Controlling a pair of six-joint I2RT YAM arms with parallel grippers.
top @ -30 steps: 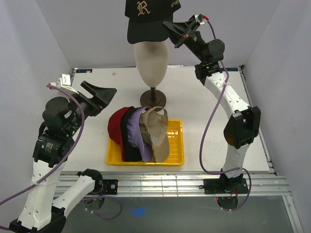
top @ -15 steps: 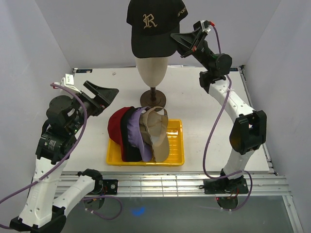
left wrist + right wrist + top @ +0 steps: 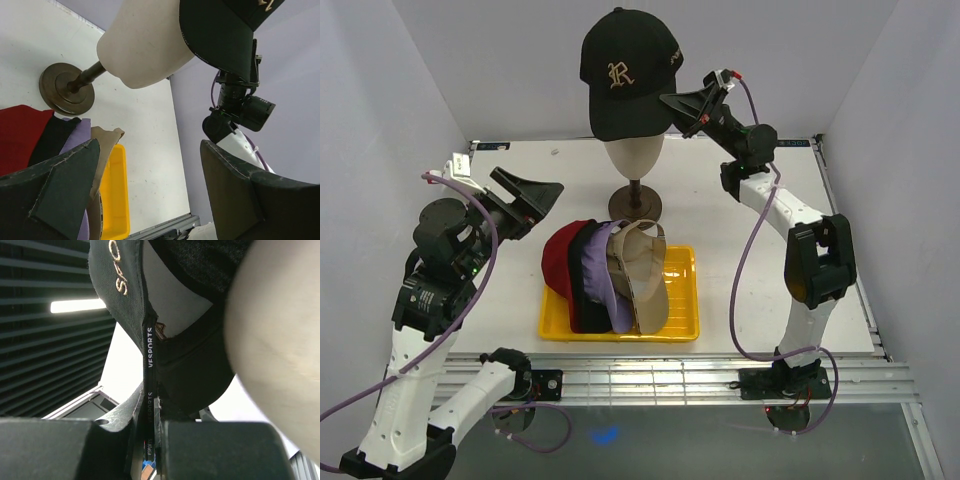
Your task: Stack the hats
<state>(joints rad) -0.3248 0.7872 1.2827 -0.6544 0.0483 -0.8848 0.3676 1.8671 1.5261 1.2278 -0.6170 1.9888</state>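
Far edge of desk, about mid-width: black cap (image 3: 625, 70) with gold R, being lowered over the mannequin head (image 3: 632, 160), brim toward the near edge.
Pinched at its right side near the brim by the right gripper (image 3: 670, 105); jaws closed on the strap (image 3: 149, 370).
Toward the near edge, below and left of those jaws: pile of caps (image 3: 605, 275) (red, black, lavender, tan), nested on edge in the yellow tray (image 3: 685, 300).
Left gripper (image 3: 545, 200): by the left edge, jaws spread wide, holding nothing; nearer the pile, well apart from the black cap.

Right wrist view only: strap edge between the pads; cap band possibly still clear of the head on that side, hard to confirm.
Top view only: bearing from cap to pile.
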